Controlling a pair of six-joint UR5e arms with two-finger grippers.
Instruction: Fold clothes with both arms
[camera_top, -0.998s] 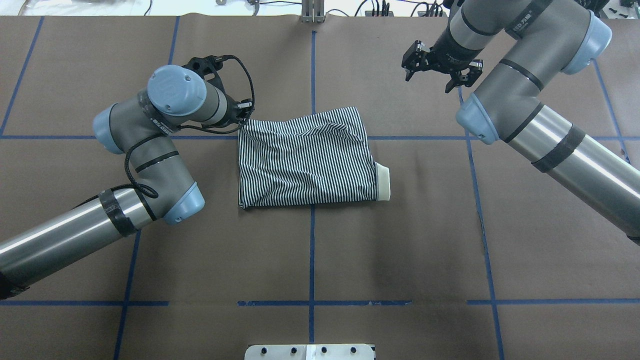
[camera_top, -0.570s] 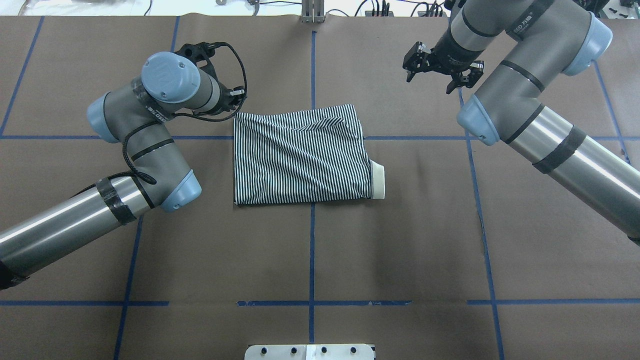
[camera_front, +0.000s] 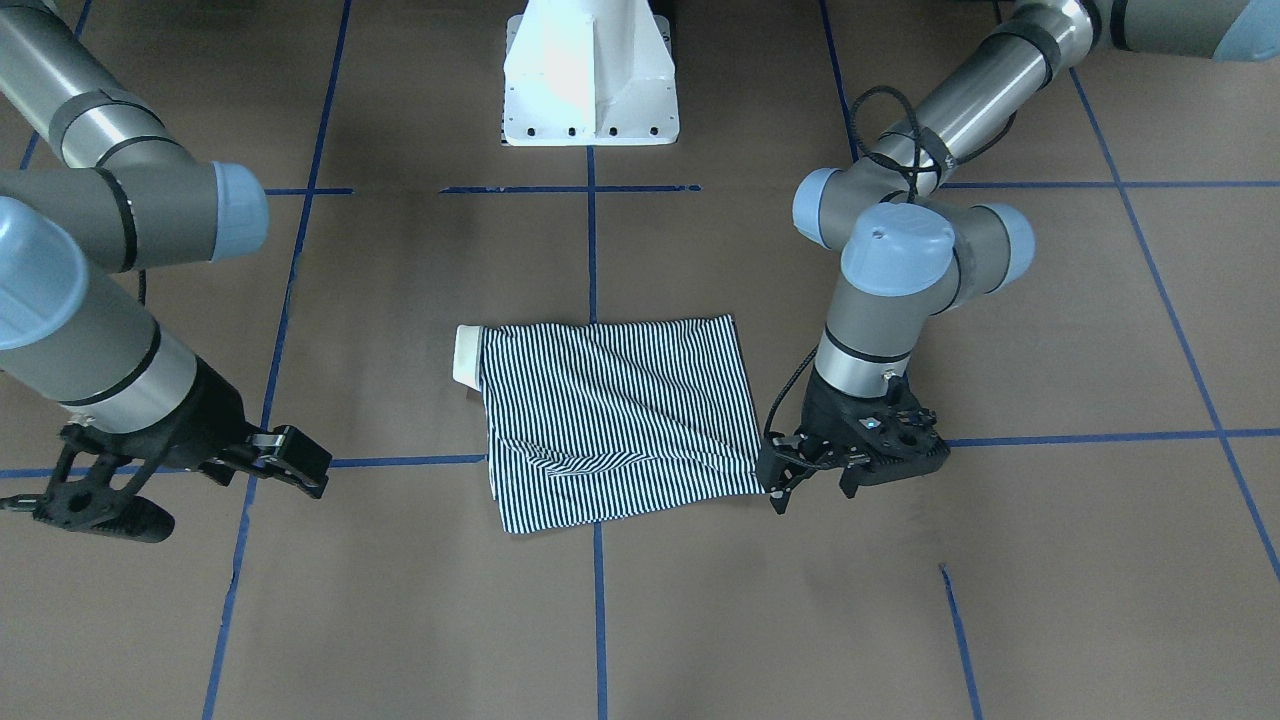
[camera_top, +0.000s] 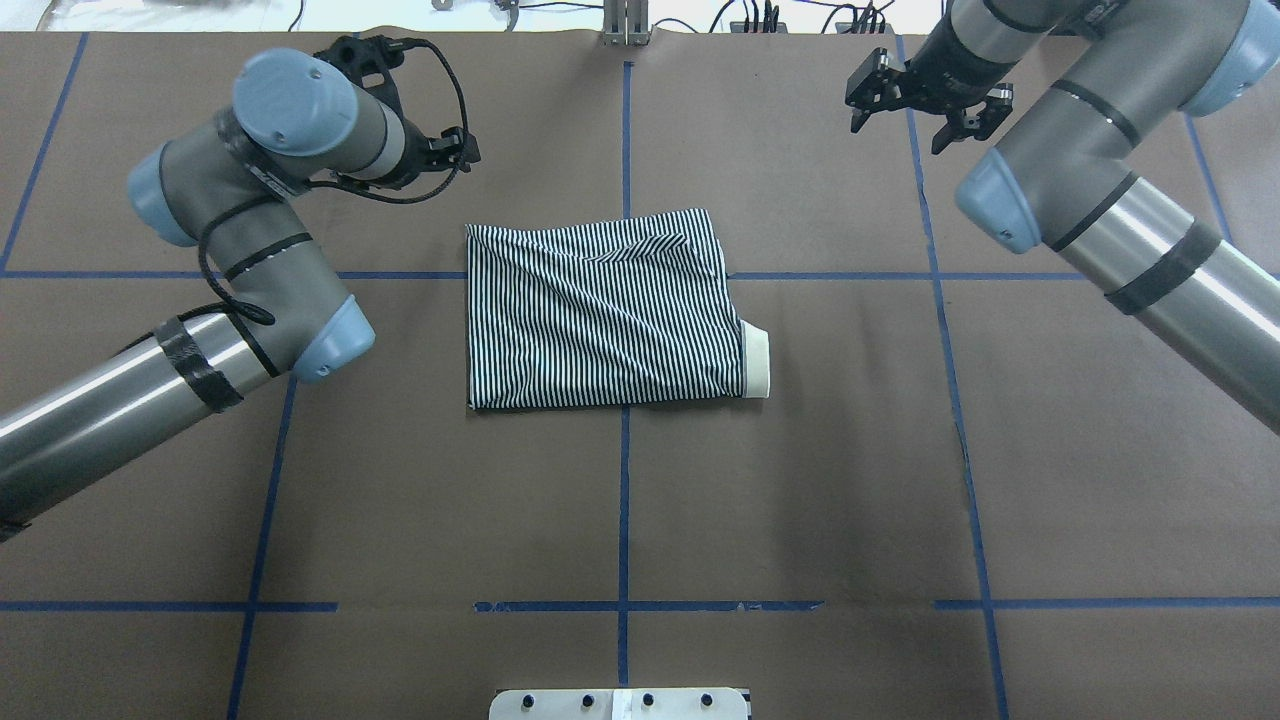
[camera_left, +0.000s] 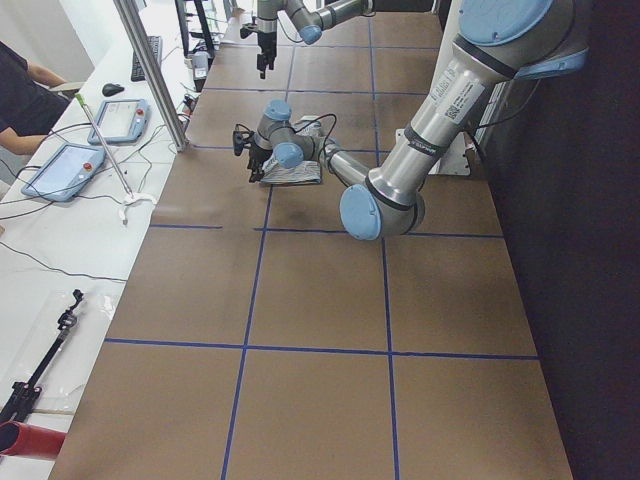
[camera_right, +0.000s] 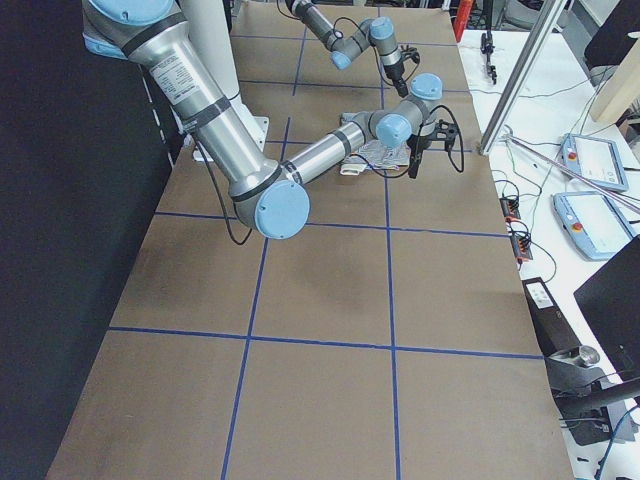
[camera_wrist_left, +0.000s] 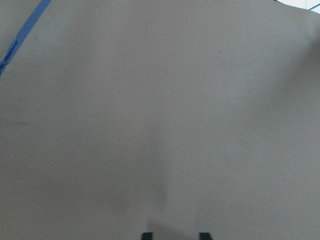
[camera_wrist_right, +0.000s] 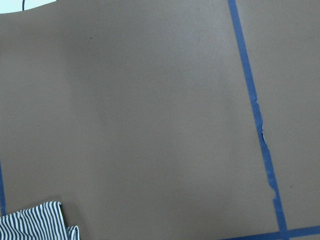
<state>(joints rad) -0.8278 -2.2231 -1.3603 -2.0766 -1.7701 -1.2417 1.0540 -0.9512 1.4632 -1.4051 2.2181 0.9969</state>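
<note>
Left jaws: apart, holding nothing; the left wrist view shows only brown cover beyond the two fingertips.
Left gripper (camera_front: 812, 488): off the cloth, just outside the polo shirt's (camera_top: 600, 320) far corner on the robot's left. In the front-facing view one finger seems almost beside that corner, but the overhead view shows a strip of table between them.
Right jaws: apart and holding nothing.
Right gripper (camera_top: 897, 135): well apart from the shirt, over the far right part of the table near a blue tape line.
Polo shirt: folded into a rough rectangle and lying flat at the table's middle, across the centre tape line, with diagonal wrinkles. No gripper touches it.
Collar (camera_top: 758, 365): a white strip sticking out from the fold's right edge, at the near corner.
Table (camera_top: 800, 500): brown cover marked by a grid of blue tape lines (camera_top: 622, 500).
Between grippers and shirt: bare cover and tape.
Pedestal base (camera_front: 590, 70): white, at the robot's edge, in line with the shirt.
Beyond the far edge: a white bench with handheld control tablets (camera_left: 60, 170), cables, an upright metal post (camera_left: 150, 70), and a person's arm (camera_left: 25, 85).
</note>
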